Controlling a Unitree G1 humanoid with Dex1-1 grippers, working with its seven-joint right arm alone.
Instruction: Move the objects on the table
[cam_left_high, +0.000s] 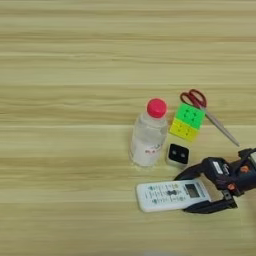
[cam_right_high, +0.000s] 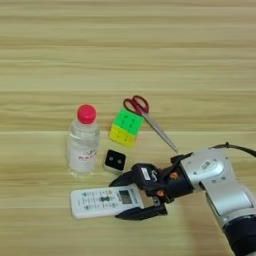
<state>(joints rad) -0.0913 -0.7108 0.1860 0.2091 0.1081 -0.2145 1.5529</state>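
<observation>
Right eye view: white remote control (cam_right_high: 106, 201) lies flat, lower centre of the table (cam_right_high: 45, 60), its right end between the spread black fingers of the right gripper (cam_right_high: 134, 198). Above it stand the bottle (cam_right_high: 83, 142), small box (cam_right_high: 114, 160), cube (cam_right_high: 126, 128) and scissors (cam_right_high: 148, 120).

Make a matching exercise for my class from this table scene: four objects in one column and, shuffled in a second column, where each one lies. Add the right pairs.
Column 1
1. bottle
2. puzzle cube
3. remote control
4. small white box

Column 2
A. lying flat nearest the bottom edge, its right end between the gripper's two black fingers
B. furthest left of the four, red cap on top
C. just left of the scissors' blades, green face showing
D. between the bottle and the gripper, black face up

Pairs: 1-B, 2-C, 3-A, 4-D
</observation>
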